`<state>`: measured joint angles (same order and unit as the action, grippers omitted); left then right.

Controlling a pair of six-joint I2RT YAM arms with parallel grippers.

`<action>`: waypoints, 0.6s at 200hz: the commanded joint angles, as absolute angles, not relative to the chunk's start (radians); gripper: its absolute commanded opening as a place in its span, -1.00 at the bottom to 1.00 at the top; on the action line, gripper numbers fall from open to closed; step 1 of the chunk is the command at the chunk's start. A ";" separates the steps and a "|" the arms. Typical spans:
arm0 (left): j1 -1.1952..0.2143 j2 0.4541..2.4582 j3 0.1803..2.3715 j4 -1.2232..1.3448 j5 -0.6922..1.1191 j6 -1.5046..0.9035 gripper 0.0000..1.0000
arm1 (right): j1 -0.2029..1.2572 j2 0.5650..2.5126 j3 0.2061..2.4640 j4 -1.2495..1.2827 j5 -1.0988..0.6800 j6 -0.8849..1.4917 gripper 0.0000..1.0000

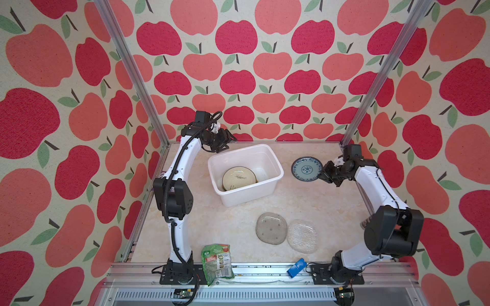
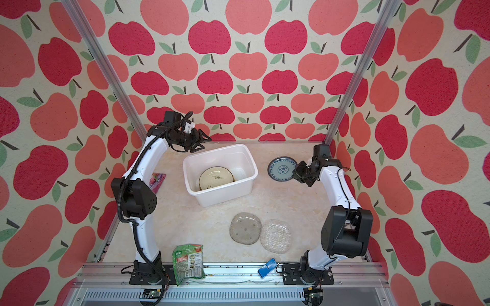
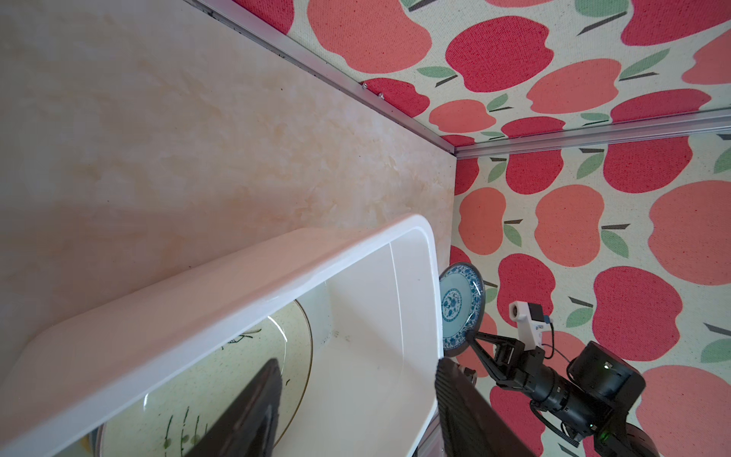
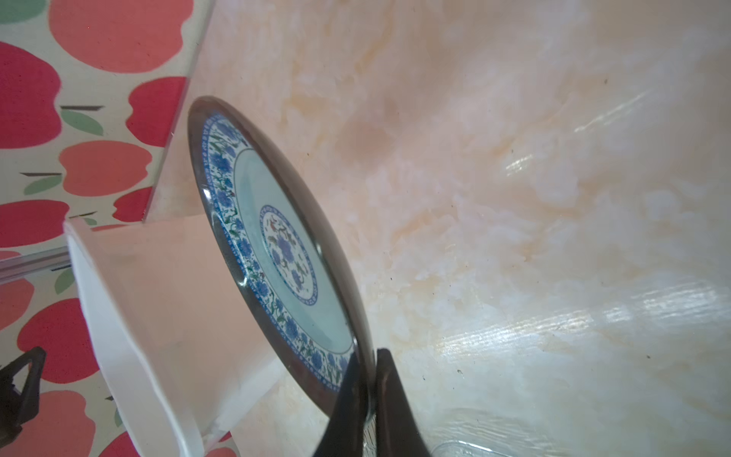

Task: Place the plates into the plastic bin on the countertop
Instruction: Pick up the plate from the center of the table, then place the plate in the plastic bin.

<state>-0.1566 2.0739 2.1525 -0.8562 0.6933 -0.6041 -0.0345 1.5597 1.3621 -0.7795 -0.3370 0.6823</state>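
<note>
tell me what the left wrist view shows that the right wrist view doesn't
Only the left wrist view: the inside of the plastic bin with a cream plate in it, the open left gripper above it, and the right gripper seen from outside.
Only the right wrist view: a close look at the right gripper's fingers shut on a rim, plus the edge of a glass plate.
Both: the blue patterned plate gripped by its rim, the plastic bin and the countertop.

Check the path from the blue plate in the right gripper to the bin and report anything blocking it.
Nothing visible blocks it. The right gripper holds the blue plate by its rim, and only bare countertop lies between it and the plastic bin. The left gripper hangs open at the bin's far corner, off that path.
</note>
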 commanded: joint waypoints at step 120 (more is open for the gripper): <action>-0.107 2.046 2.138 -0.801 0.663 -0.613 0.29 | 0.295 1.936 2.182 -0.980 -0.432 0.661 -1.00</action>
